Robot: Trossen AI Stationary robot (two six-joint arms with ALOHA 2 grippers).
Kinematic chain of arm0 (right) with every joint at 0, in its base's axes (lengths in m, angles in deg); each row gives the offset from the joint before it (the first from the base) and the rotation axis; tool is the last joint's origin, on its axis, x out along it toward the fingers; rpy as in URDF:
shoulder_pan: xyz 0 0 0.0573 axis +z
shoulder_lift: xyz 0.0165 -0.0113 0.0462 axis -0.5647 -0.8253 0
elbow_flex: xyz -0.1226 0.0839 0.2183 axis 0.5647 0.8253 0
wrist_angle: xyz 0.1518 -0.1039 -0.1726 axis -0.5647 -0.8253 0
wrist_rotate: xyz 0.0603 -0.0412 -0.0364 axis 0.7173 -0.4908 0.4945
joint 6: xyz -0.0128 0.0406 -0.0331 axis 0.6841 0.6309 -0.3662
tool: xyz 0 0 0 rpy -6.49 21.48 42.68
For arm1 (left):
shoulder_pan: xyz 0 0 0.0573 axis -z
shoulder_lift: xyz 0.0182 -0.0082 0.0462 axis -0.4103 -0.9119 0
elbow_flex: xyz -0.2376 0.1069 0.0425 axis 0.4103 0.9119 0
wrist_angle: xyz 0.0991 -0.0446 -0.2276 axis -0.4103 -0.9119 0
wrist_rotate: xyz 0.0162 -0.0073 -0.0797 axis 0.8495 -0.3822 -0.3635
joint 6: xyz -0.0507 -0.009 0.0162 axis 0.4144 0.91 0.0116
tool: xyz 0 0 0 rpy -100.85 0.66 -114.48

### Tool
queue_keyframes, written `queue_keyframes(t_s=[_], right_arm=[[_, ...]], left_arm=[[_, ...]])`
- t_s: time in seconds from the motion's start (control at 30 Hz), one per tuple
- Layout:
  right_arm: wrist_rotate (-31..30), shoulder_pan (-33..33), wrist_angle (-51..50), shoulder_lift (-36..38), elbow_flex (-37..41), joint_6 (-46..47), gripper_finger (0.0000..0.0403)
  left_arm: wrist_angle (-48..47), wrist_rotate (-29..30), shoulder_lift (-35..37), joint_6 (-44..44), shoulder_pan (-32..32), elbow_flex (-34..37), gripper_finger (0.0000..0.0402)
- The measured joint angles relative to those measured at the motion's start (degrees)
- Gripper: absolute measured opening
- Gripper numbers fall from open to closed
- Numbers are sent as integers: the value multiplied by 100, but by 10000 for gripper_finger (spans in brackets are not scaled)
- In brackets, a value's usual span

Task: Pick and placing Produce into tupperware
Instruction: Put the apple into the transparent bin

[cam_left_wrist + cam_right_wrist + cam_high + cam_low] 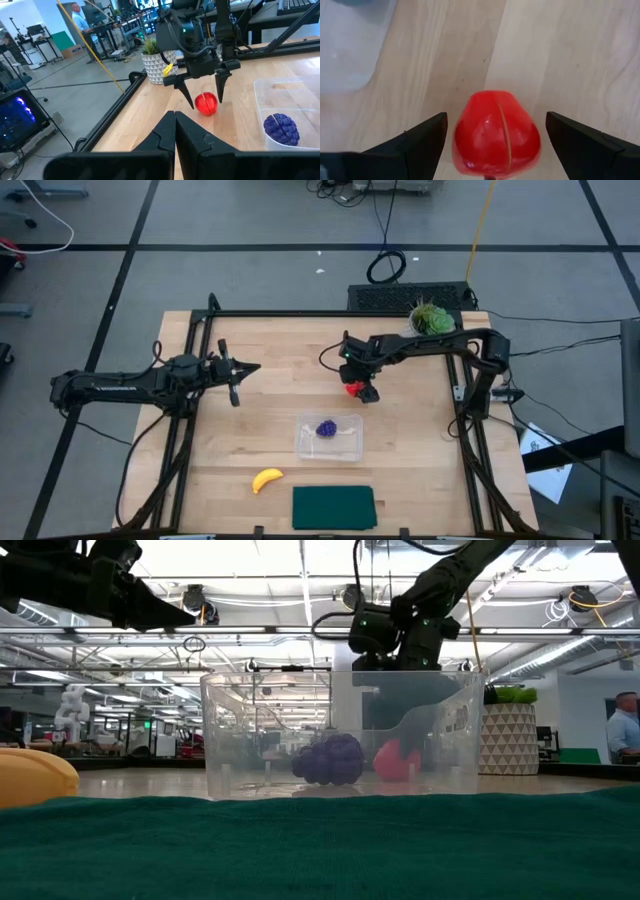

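Two spread fingers of the right gripper (492, 145) bracket the red strawberry (496, 134) on the wood, untouched. It looks light, rigid and slick; closing across its widest middle seems safest against squirting out.

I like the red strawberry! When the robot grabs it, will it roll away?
Maybe a little. The red strawberry looks rounded and glossy, so it could slip or roll on the smooth wooden table. But the right gripper is open with a finger on each side, which should trap it.
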Motion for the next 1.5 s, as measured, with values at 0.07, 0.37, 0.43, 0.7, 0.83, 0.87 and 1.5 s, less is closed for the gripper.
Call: queue_keyframes(t_s=[0.07, 0.37, 0.43, 0.7, 0.83, 0.87, 1.5], right_arm=[[-4, 0, -52, -79, 6, 22, 329], [-20, 2, 22, -131, 6, 22, 329], [-20, 2, 13, -129, 6, 29, 329], [-25, 11, -72, -129, 4, -41, 284], [-24, 11, -128, -124, -5, -44, 258], [-24, 11, -147, -122, -5, -46, 257], [-31, 13, -763, -101, -451, -176, 272]], left_arm=[[0, 0, 2, 0, 0, 0, 8], [-13, 0, 2, 0, 0, 0, 8], [-15, 0, 0, 0, 2, 0, 8], [-17, -2, 0, 0, 0, 0, 8], [-16, -1, 0, 0, 2, 0, 8], [-15, -2, 2, 0, 1, 0, 8], [-11, 0, 2, 33, 0, 0, 8]])
